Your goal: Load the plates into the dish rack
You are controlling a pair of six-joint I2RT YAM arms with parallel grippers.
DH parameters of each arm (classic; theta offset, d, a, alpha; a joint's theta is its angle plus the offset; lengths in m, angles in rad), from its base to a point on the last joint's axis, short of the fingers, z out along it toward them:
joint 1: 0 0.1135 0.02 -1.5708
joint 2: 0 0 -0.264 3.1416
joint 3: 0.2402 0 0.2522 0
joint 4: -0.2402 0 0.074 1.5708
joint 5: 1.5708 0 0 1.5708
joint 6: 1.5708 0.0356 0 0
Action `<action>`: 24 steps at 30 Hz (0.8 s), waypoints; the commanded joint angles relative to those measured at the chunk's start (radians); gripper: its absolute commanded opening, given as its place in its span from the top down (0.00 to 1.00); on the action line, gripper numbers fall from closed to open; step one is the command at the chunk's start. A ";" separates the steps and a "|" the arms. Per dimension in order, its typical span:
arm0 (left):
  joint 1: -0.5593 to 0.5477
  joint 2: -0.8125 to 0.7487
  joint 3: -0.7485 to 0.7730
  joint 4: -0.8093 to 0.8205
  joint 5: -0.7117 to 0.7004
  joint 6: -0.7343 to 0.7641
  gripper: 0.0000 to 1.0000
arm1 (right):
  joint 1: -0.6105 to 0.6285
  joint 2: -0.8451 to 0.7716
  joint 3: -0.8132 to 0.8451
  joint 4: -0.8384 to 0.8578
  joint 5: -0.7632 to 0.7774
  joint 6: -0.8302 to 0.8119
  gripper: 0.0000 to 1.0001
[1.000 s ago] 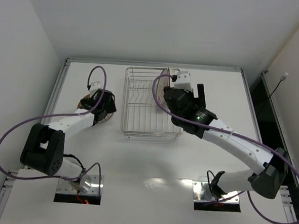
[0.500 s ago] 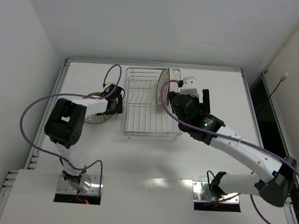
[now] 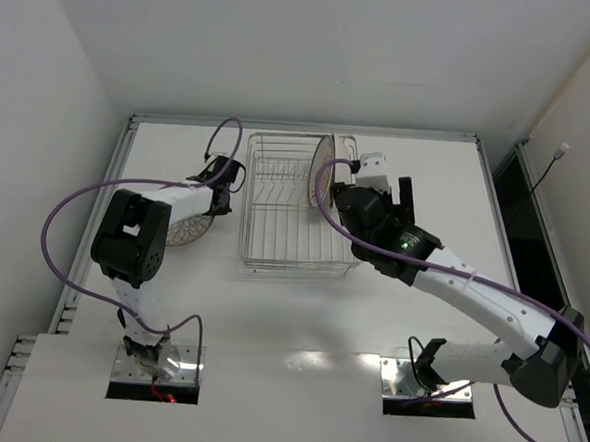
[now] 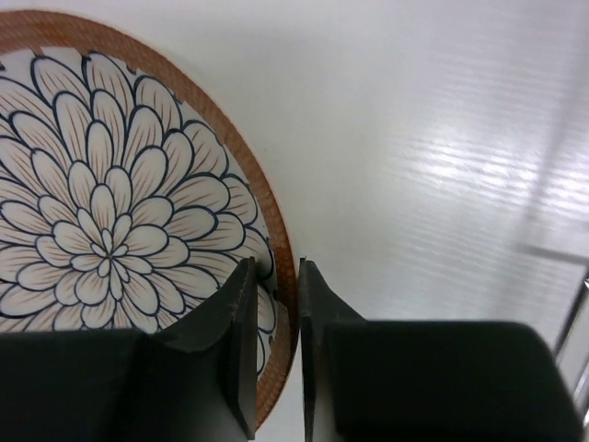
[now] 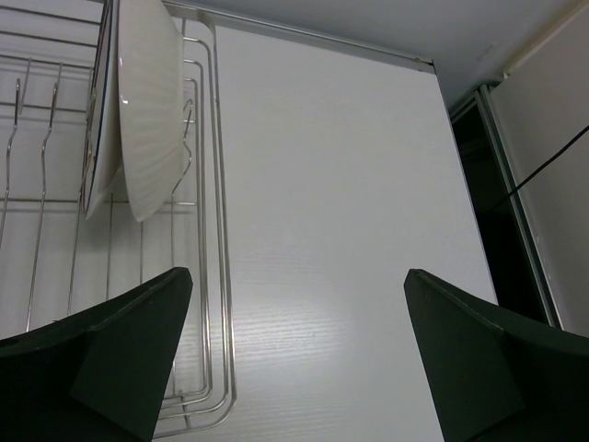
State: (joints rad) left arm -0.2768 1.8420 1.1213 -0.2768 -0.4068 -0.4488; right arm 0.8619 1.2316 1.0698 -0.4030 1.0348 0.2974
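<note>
I record the white table [image 3: 427, 189] as the base of the scene. At its far middle sits the rectangular silver wire dish rack [image 3: 297, 267], tines upright.

The left arm [image 3: 171, 201] reaches to the rack's left side. The right arm [image 3: 471, 292] stretches from its near-right base to the rack's right side.

Plates:
- **In the rack:** Two stand on edge in the rack's far right corner, close against each other. The round plate with the ribbed white underside [image 5: 152, 101] shows that underside to the right. Just left of it is the thin rim of a second round plate [image 5: 95, 157], whose pattern I cannot make out.
- **On the table:** The small round plate with the orange-brown rim and dark-outlined petal pattern [image 4: 110, 239] lies face up just left of the rack. The left forearm partly covers it in the top view.

The left gripper [image 4: 276, 272] points down at the edge of that flat plate facing the rack. Its two black fingers are drawn nearly together, one over the patterned face and one outside the rim, with the rim pinched in the narrow slit between them. I cannot tell whether the plate is off the table.

The right gripper [image 5: 296, 276] is spread wide with nothing between its fingers. It hangs over bare table just right of the rack's right wall, near the two upright plates but apart from them.
</note>
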 commanded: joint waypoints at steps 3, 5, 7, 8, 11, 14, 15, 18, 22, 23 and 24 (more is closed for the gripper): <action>0.028 0.088 0.031 -0.059 0.080 -0.067 1.00 | 0.008 0.008 -0.007 -0.017 -0.013 0.046 0.00; 0.039 0.100 0.040 -0.059 0.089 -0.067 1.00 | 0.008 0.008 -0.007 -0.030 -0.013 0.046 0.00; 0.039 0.091 0.040 -0.059 0.124 -0.076 1.00 | 0.008 0.008 -0.007 -0.042 -0.013 0.055 0.00; 0.039 0.091 0.040 -0.050 0.135 -0.076 1.00 | 0.008 0.008 -0.007 -0.042 -0.013 0.055 0.00; 0.039 0.066 0.051 -0.050 0.155 -0.076 1.00 | 0.008 0.008 -0.007 -0.051 -0.013 0.065 0.00; 0.030 0.091 0.106 -0.133 0.067 -0.076 1.00 | 0.008 0.008 -0.007 -0.071 -0.013 0.074 0.00; 0.019 0.118 0.120 -0.154 0.036 -0.076 0.99 | 0.008 -0.003 -0.007 -0.071 -0.013 0.074 0.00; 0.010 0.152 0.129 -0.193 -0.050 -0.085 0.84 | 0.008 -0.024 -0.027 -0.071 -0.013 0.083 0.00; 0.010 0.174 0.118 -0.193 -0.078 -0.096 0.60 | 0.008 -0.044 -0.039 -0.071 -0.013 0.083 0.00; 0.010 0.174 0.118 -0.193 -0.087 -0.096 0.30 | 0.008 -0.044 -0.039 -0.071 -0.013 0.083 0.00; 0.010 0.174 0.118 -0.193 -0.087 -0.096 0.00 | 0.008 -0.044 -0.039 -0.071 -0.013 0.083 0.00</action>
State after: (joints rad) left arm -0.2684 1.9636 1.2625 -0.4129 -0.5442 -0.4938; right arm 0.8619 1.2228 1.0275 -0.4911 1.0176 0.3550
